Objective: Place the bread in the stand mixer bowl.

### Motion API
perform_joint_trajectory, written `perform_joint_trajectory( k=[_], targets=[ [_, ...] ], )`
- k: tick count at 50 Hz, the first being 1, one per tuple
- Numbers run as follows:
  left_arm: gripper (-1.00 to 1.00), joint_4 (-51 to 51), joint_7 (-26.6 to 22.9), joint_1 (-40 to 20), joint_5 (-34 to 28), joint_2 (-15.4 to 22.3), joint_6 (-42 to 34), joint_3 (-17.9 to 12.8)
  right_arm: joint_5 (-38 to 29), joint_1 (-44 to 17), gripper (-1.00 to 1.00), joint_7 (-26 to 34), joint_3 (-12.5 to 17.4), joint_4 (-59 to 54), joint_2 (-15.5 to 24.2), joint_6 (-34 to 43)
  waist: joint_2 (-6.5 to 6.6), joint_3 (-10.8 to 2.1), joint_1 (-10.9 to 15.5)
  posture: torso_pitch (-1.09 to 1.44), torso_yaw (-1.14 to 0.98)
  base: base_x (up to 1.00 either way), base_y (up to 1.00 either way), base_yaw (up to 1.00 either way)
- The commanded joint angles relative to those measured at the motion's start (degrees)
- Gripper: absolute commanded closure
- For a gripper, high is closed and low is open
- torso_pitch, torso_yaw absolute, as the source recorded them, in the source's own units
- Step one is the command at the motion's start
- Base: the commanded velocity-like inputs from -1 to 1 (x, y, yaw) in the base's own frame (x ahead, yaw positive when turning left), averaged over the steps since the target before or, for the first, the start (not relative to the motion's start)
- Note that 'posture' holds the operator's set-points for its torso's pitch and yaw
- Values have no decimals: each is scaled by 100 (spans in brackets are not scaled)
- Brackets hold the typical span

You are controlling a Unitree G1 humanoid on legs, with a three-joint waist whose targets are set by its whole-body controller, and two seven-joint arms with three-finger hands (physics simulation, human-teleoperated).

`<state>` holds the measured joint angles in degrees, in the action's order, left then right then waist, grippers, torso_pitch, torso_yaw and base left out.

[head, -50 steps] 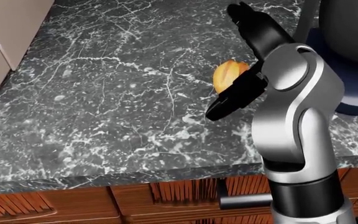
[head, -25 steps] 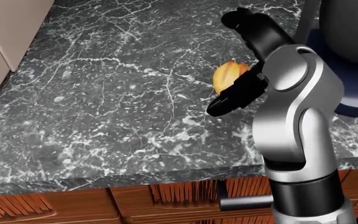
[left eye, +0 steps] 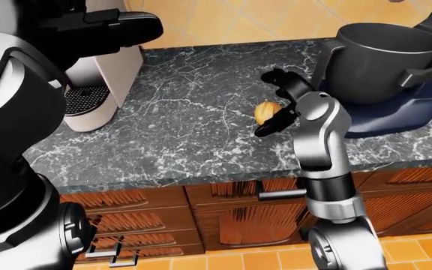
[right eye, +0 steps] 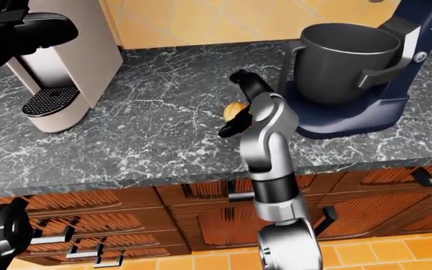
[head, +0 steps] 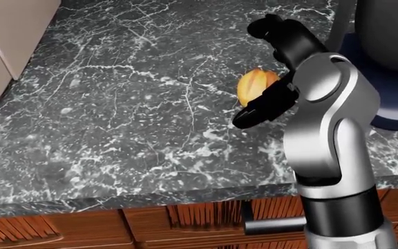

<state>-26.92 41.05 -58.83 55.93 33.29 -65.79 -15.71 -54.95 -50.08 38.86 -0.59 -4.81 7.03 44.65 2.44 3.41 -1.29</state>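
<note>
Reaching with my right hand (head: 268,72), I'm bracketing the bread (head: 254,85) on the counter (head: 116,129) with spread fingers, nothing closed round it yet. I'm risking nudging the roll away; beyond, the stand mixer bowl (left eye: 381,53) is waiting, its rim catching a low carry.

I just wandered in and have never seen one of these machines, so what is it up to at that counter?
A simulated humanoid robot is reaching for a small piece of bread lying on the dark marble counter. Its right hand has its black fingers spread around the bread, not yet closed on it. The stand mixer bowl, where the bread should go, sits empty-looking to the right in the left-eye view. The left hand hovers up by the coffee machine, holding nothing.
</note>
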Motion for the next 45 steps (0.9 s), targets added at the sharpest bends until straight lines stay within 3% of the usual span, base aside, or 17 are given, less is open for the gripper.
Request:
perform_joint_trajectory(
  k=[1,28,45],
  targets=[
    [-100,-65,4,-172,-24,75,139,-91,6,-203,-62,-127,16,157,43,-112,10,-162,-1,0,0,0,0,0],
    [-100,-61,45,-174,35,107,161,-77,294,-223,-54,-467,30,-206,119,-247,2,-168,13,0,0,0,0,0],
    [-100,-51,50,-182,19,89,155,-59,683,-450,-62,-1097,87,-934,188,-668,1,-175,13,0,0,0,0,0]
  ],
)
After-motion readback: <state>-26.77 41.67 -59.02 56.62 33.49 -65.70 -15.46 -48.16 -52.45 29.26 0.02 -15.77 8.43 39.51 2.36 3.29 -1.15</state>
